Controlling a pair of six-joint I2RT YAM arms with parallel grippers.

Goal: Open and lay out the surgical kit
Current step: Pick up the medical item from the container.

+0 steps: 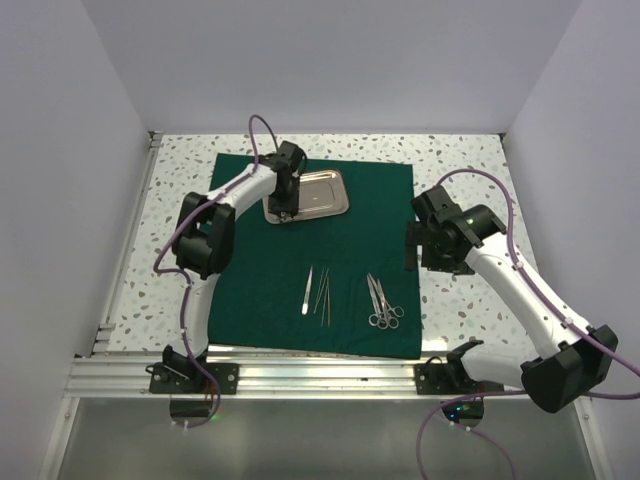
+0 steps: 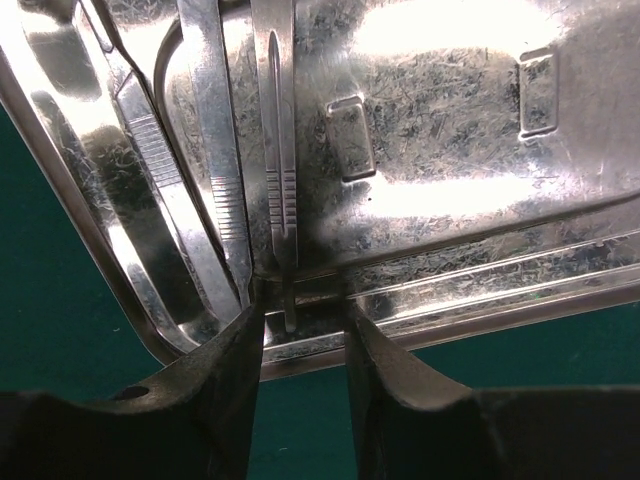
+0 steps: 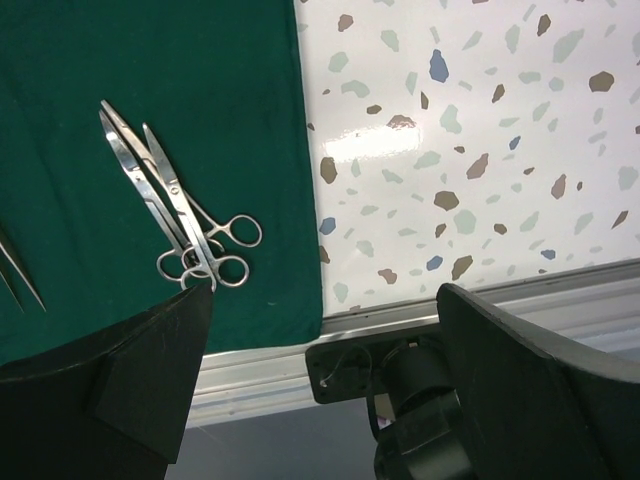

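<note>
Emptying the steel tray [image 1: 325, 195], upper centre on the spread drape [image 1: 260, 280], looks underway: the left gripper [image 2: 303, 312] straddles a scalpel handle [image 2: 277, 150], jaws half-closed, not pinching; the right gripper [image 3: 320, 300] gapes idle. Next: pinch, lift out.

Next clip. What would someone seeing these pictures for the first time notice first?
The dark green drape is spread flat over the speckled table, with a shiny steel tray toward its far centre. The left gripper reaches into the tray's corner, straddling a slim ribbed instrument. Tweezers and ring-handled scissors lie in a row near the drape's near edge, while the right gripper hangs wide open beside its right edge.
</note>
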